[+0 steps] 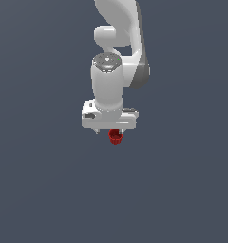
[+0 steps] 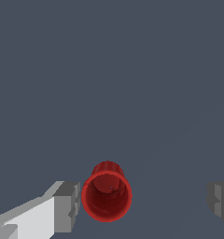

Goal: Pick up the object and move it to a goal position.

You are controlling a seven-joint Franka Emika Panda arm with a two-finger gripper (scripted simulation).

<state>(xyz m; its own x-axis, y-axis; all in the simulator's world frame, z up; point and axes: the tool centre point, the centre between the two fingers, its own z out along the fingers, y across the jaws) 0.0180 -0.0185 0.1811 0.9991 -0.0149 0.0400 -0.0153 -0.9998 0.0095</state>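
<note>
We saw the red cup between the fingers of the wide-spread claw, much closer to one finger than the other.

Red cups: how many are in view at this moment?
1. The red cup sits between the open fingers, nearer one finger, directly under the gripper in the exterior view. No others visible.

A bright red ribbed cup sits against a plain dark slate-grey table. The gripper is white with grey fingertips.
</note>
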